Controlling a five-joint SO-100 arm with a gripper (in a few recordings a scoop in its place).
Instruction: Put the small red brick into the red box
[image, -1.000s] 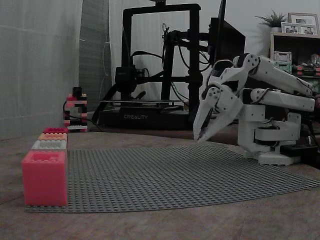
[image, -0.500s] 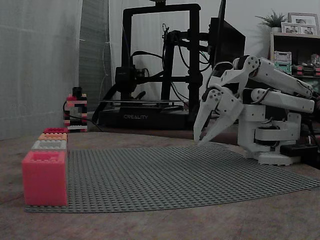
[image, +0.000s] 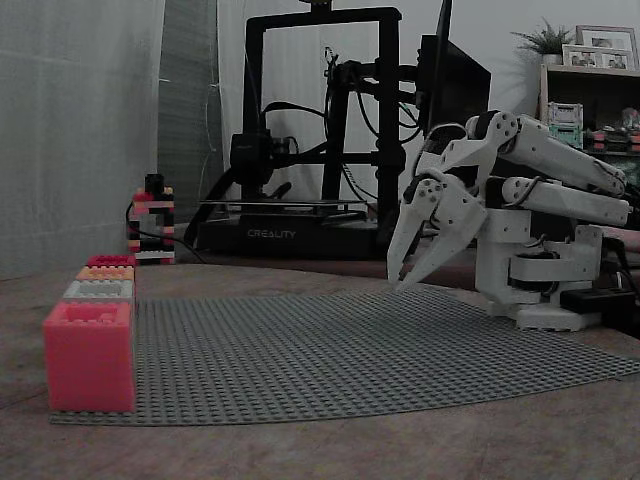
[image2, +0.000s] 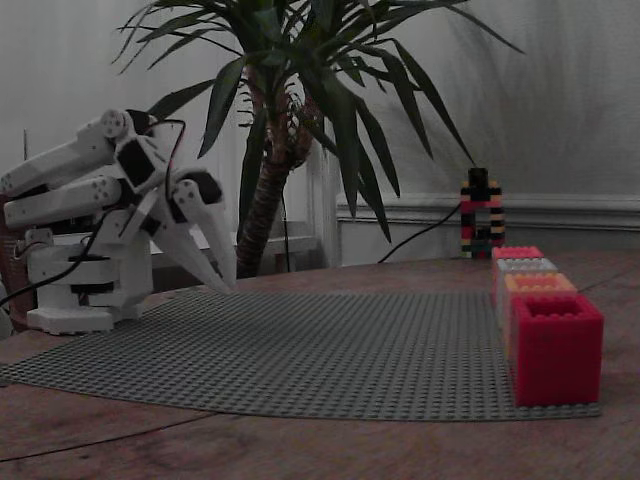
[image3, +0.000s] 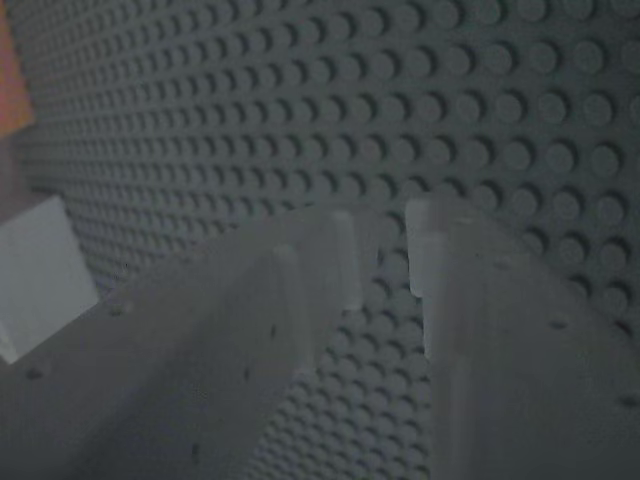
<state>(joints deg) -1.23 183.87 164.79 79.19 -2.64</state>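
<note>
Beyond the grey baseplate stand a black 3D printer, 2 striped brick towers and a palm plant.

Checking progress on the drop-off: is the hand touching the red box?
Apart. A fixed view shows the hand hanging at the opposite end of the baseplate from the red box, with a wide stretch of bare studs between them.

The box was red. The baseplate was grey, patterned with even rows of studs. The hand was white, the counter mottled brown.
</note>
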